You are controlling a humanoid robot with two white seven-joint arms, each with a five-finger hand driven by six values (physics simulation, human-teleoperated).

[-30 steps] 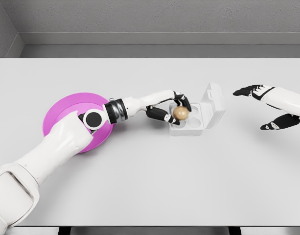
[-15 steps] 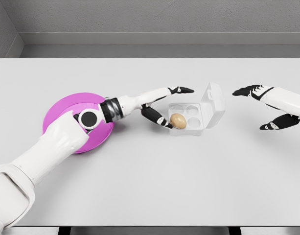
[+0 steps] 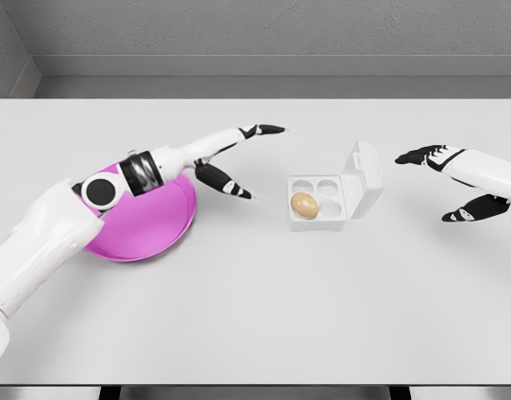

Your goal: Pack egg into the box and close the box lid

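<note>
A tan egg (image 3: 303,204) lies in the front left cup of the white egg box (image 3: 328,218), whose lid (image 3: 363,178) stands open, tilted up to the right. My left hand (image 3: 248,162) is open with fingers spread, hovering left of the box and apart from it. My right hand (image 3: 452,183) is open as well, held above the table to the right of the lid.
A magenta plate (image 3: 151,225) sits on the white table (image 3: 255,317) at the left, partly covered by my left forearm. A grey wall runs along the table's far edge.
The left hand let go of the egg, which now rests in the box, and drew back to the left with fingers spread. The right hand stayed still.
</note>
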